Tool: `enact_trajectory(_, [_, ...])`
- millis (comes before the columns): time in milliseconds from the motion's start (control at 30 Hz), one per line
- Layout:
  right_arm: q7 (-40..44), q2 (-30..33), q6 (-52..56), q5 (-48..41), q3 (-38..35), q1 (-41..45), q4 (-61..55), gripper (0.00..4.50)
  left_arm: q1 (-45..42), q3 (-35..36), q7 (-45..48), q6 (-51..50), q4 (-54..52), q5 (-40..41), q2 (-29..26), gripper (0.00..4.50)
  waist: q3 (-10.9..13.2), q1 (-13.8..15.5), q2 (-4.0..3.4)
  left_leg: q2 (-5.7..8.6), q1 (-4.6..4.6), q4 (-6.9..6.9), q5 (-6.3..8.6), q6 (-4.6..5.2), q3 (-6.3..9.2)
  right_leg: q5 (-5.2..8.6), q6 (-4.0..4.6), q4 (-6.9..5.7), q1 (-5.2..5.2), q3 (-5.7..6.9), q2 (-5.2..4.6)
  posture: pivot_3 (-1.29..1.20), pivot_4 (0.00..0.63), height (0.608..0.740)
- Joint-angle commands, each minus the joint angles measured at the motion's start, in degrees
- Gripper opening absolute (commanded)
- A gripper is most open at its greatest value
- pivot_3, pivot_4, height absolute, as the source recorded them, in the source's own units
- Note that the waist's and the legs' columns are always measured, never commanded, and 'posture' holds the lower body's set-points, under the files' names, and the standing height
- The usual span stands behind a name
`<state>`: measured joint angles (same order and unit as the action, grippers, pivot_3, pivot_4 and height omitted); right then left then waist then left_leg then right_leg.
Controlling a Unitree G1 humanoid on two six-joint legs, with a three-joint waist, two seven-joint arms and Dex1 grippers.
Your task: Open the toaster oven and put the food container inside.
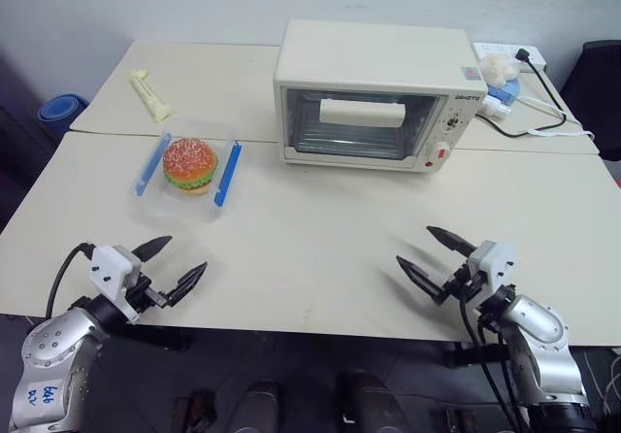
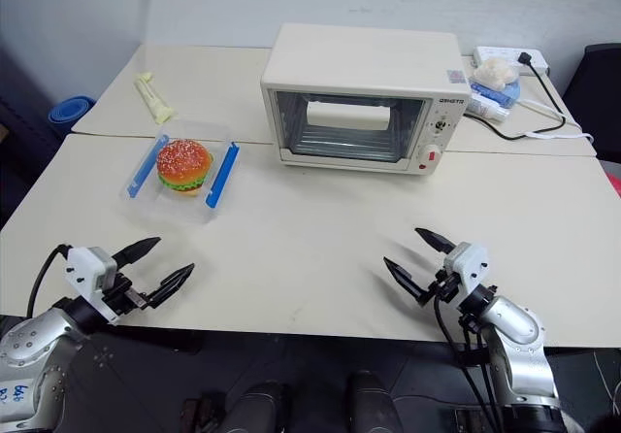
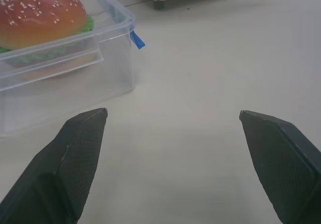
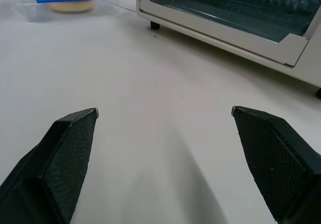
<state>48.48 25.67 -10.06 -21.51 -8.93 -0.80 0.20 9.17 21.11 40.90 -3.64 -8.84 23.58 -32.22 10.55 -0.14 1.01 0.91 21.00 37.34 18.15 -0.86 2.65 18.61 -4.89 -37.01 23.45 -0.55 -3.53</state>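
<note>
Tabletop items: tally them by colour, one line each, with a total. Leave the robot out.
Cream or pale yellow: 2, the toaster oven and the stick-like packet.
Clear with blue clips: 1, the food container holding a toy burger.
White: 1, the power strip at the far right, with a black cable.
Total: 4; the small heap beside the strip is too unclear to sort.

Two cream tables (image 1: 320,239) butted together, seam running left-right just behind the food container (image 1: 187,168). Near table: container sits ahead of the left gripper (image 1: 170,264), well apart from it, open, toy burger inside. Toaster oven (image 1: 376,95) straddles the seam, door shut, ahead of the right gripper (image 1: 438,254) and slightly to its left, well apart. Far table: pale yellow packet (image 1: 151,96) beyond the container; white power strip (image 1: 506,54) with black cable (image 1: 539,122) and some small white and blue items (image 1: 499,83) right of the oven.
</note>
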Motion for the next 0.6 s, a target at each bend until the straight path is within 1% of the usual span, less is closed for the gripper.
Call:
enact_trajectory(33, [0.6, 0.4, -0.7, -1.0, -0.6, -0.9, -1.6, 4.46, -0.5, -0.1, 0.2, 0.6, -2.1, -0.2, -0.6, 4.5, 0.0, 0.0, 0.0, 0.0, 0.0, 0.0, 0.0, 0.0, 0.0, 0.0, 0.0, 0.0, 0.0, 0.0, 0.0, 0.0, 0.15, 0.74])
enact_trajectory(133, [1.3, 0.4, -0.1, -2.6, -1.1, -1.3, -2.8, 4.46, -0.5, 0.9, 2.5, -4.1, -3.7, 5.8, -1.0, 4.5, 0.0, 0.0, 0.0, -0.01, 0.0, 0.0, 0.0, 0.0, 0.01, 0.0, 0.0, 0.0, 0.0, 0.01, 0.0, 0.0, 0.15, 0.74])
enact_trajectory(167, [0.7, 0.6, 1.7, -4.3, -1.9, -0.7, -4.5, 4.46, -0.1, 1.7, 5.8, -7.5, -5.0, 10.8, -2.3, 4.5, 0.0, 0.0, 0.0, -0.01, 0.0, 0.0, 0.0, 0.0, 0.01, 0.0, 0.0, -0.01, 0.0, 0.01, 0.0, 0.0, 0.15, 0.74])
enact_trajectory(233, [-0.1, 0.9, 4.1, -6.2, -2.7, 0.3, -6.4, 4.46, 0.3, 2.7, 9.6, -11.5, -6.4, 16.2, -4.0, 4.5, 0.0, -0.1, 0.0, -0.02, 0.05, 0.02, 0.0, 0.0, 0.03, 0.0, 0.0, 0.0, 0.01, 0.0, -0.01, 0.0, 0.15, 0.74])
enact_trajectory(367, [-0.2, 4.2, 12.9, -10.5, -2.5, 8.9, -8.6, 4.46, -6.4, 4.3, 8.0, -16.4, -7.9, 21.2, -6.9, 4.5, 0.1, -0.1, -0.15, -0.03, 0.03, 0.09, -0.02, 0.0, 0.02, 0.0, 0.04, -0.03, 0.01, 0.0, -0.01, 0.0, 0.15, 0.74])
enact_trajectory(433, [-1.3, 4.9, 16.5, -9.5, -1.0, 17.3, -4.7, 4.46, -12.5, 3.1, 8.2, -17.6, -6.5, 21.8, -7.9, 4.5, 0.1, -0.1, -0.15, -0.04, 0.0, 0.07, -0.04, -0.01, 0.07, -0.02, 0.07, -0.05, -0.01, 0.05, 0.0, 0.0, 0.15, 0.74])
enact_trajectory(467, [-1.8, 5.0, 17.5, -9.0, -0.6, 20.1, -3.3, 4.46, -14.5, 2.6, 8.2, -17.8, -6.1, 21.7, -8.1, 4.5, 0.1, -0.1, -0.15, -0.03, 0.01, 0.08, -0.05, -0.02, 0.07, -0.02, 0.07, -0.06, 0.01, 0.07, 0.01, 0.0, 0.15, 0.74])
enact_trajectory(500, [-2.8, 4.4, 18.5, -8.4, -0.2, 24.1, -0.5, 4.46, -16.9, 2.0, 8.7, -20.4, -5.9, 23.9, -8.3, 4.5, 0.1, -0.1, -0.15, -0.02, 0.07, 0.08, -0.07, -0.05, 0.07, -0.02, 0.08, -0.06, 0.06, 0.07, 0.02, 0.0, 0.15, 0.74])
enact_trajectory(600, [-3.2, 3.1, 19.1, -5.5, 1.8, 33.7, 7.7, 4.46, -22.7, -0.7, 8.3, -20.6, -4.5, 22.8, -6.5, 4.5, 0.1, -0.1, -0.15, -0.01, 0.12, 0.07, -0.21, -0.31, 0.05, -0.02, 0.08, -0.09, 0.14, 0.09, 0.03, 0.0, 0.15, 0.74])
